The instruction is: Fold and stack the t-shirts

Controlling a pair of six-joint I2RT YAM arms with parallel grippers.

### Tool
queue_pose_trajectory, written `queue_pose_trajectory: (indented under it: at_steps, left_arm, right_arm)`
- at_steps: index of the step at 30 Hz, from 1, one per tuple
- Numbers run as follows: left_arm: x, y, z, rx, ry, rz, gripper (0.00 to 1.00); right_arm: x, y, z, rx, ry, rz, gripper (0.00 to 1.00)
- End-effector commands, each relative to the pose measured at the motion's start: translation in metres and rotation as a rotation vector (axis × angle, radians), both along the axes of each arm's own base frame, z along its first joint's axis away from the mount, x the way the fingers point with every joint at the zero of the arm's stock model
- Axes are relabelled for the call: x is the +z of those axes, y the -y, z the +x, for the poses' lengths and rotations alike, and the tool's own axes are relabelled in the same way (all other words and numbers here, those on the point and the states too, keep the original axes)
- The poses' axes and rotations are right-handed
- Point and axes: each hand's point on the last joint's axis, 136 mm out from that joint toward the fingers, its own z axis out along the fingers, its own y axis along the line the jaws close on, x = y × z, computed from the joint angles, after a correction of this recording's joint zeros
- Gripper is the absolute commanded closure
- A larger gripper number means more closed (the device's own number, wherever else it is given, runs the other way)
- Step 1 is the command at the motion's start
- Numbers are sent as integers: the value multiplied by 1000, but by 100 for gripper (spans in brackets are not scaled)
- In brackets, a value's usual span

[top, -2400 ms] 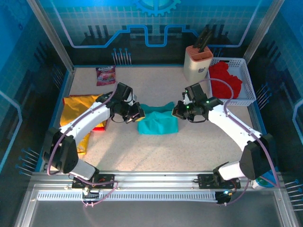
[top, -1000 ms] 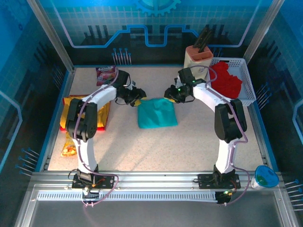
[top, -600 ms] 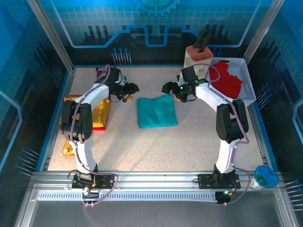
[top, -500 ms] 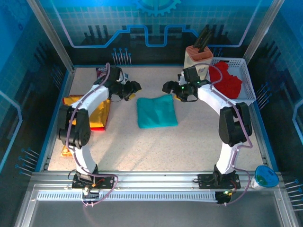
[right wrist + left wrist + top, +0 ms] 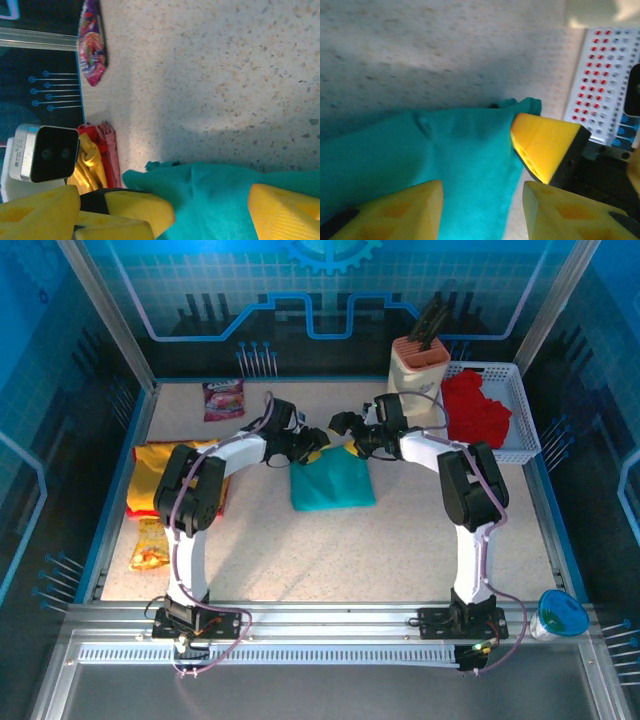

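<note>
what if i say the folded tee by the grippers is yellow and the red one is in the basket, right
Wrong colour: top external view shows the folded tee by the left gripper and right gripper is teal, not yellow. The red one is in the basket.

Top view, centre: teal t-shirt (image 5: 333, 480), plain. Left side: yellow t-shirt (image 5: 162, 460), plain. Upper right: red t-shirt (image 5: 476, 412) in a white perforated basket (image 5: 527, 415). Table (image 5: 350, 560): beige, dark-speckled. Upper left: snack packet (image 5: 222, 398), pink, multicoloured print. Left wrist view: left gripper (image 5: 482, 192), yellow fingers.
</note>
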Motion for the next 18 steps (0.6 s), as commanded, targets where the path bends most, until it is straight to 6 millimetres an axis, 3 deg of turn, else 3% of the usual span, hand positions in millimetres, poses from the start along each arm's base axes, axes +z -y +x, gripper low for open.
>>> queue_pose_trajectory:
  at_steps: [1,5,8,14,18]
  left_arm:
    - [-14,-10,17,50,28,-12,53]
    - [-36,-27,21,99,-5,-50,53]
    - [-44,-45,19,127,-26,-50,53]
    - [-49,-84,17,211,-57,-78,53]
    - [-45,-98,15,236,-70,-114,53]
  right_arm:
    - [-19,-13,7,-9,-13,50,13]
    - [-55,-4,5,-28,-88,8,16]
    - [-68,3,0,-20,-113,-59,15]
    - [-83,12,-3,-14,-150,-90,14]
    - [-81,16,-2,-17,-151,-92,14]
